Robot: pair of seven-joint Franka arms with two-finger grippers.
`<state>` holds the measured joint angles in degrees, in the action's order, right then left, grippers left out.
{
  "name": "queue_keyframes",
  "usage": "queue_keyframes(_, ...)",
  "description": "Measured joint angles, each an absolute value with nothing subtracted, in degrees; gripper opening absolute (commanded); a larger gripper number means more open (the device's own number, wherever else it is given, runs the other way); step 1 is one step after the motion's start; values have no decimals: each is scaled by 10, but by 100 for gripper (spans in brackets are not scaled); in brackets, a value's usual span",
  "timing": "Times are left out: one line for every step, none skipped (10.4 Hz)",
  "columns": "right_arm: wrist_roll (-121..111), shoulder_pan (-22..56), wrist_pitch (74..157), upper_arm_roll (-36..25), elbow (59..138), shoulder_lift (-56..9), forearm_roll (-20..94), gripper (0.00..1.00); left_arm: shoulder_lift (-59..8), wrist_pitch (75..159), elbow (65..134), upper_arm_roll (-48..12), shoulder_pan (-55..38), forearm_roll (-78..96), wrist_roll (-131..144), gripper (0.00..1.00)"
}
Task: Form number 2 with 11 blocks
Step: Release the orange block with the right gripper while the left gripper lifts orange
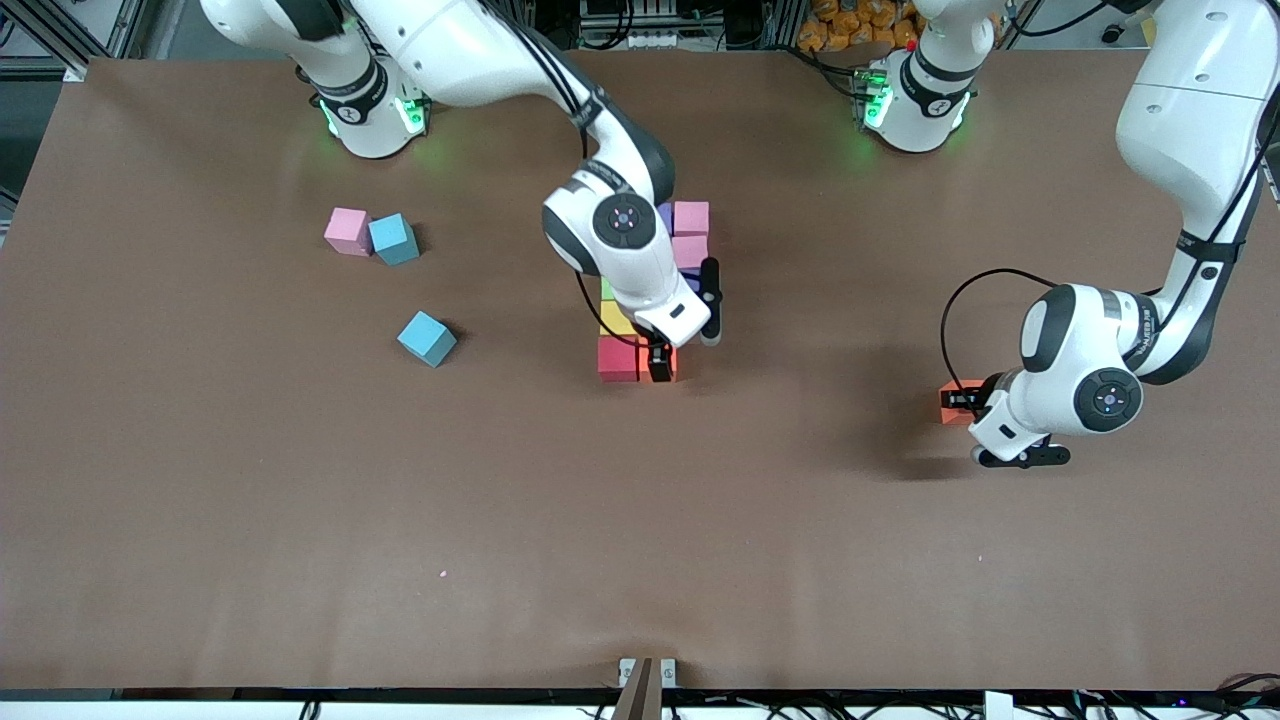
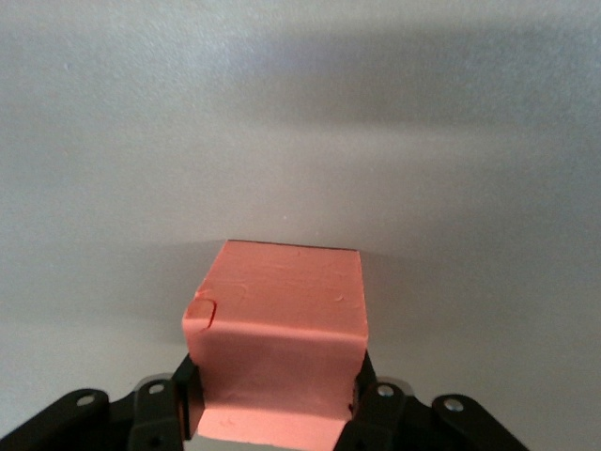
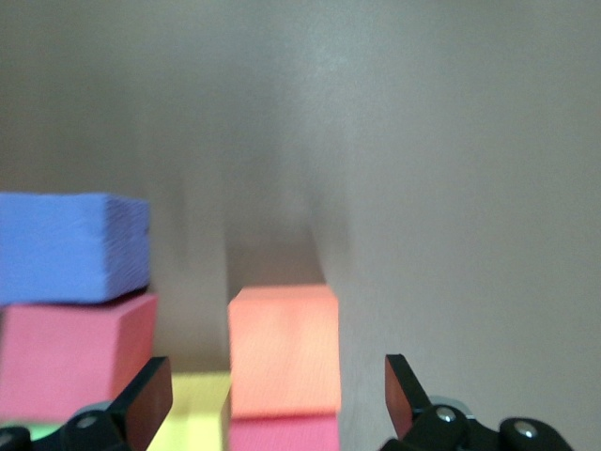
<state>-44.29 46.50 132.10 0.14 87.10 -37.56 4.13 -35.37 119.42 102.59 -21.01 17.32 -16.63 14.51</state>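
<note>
Spread over a brown table (image 1: 200, 520), with a number 2 in toy blocks only partly laid out.

Reaching in from its base toward the middle of the table: the right arm (image 1: 470, 50). Bent low at its own end of the table: the left arm (image 1: 1190, 150).

Down over the nearest end of a tight cluster of blocks (image 1: 690, 250) in mid-table: the right gripper (image 1: 660, 362), spread wide and holding nothing. Standing clear on either side of an orange block (image 3: 282, 348): its fingers (image 3: 150, 399), with a gap showing on both sides in the right wrist view.

Low at the table toward the left arm's end, well apart from the cluster: the left gripper (image 1: 972, 402), closed on a second orange block (image 1: 952, 400). Pressed against two facing sides of that block in the left wrist view: the fingers (image 2: 183, 385).

Within the cluster, farthest from the front camera, a pink block (image 1: 690, 217) touching a purple block (image 1: 665, 215), and another pinkish block (image 1: 688, 250) just nearer. Partly hidden under the right arm, a green block (image 1: 606, 290), then a yellow block (image 1: 617, 320), then a red block (image 1: 618, 358) beside the straddled orange one.

Loose toward the right arm's end: a lone pink block (image 1: 347, 230) touching a light-blue block (image 1: 393, 238), and nearer the front camera a second light-blue block (image 1: 427, 338) on its own.
</note>
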Motion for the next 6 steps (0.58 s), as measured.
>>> queue_keyframes(-442,464,1289,-5,889,-341,41,100,-354,1196,1023,-210,174,-152,150,50)
queue_keyframes(-430,462,1254,-16,908,-300,42,100,-353,1197,1016,-210,174,-133,157,50)
queue_keyframes(-402,453,1235,-26,927,-259,42,100,-353,1196,1007,-211,173,-124,170,50)
queue_keyframes(-374,428,1219,-31,946,-219,42,100,-353,1196,1001,-213,172,-117,186,50)
queue_keyframes(-363,388,1187,-32,959,-180,42,100,-352,1196,999,-216,170,-108,204,50)
queue_keyframes(-351,348,1143,-32,962,-146,45,100,-352,1196,998,-225,168,-98,227,50)
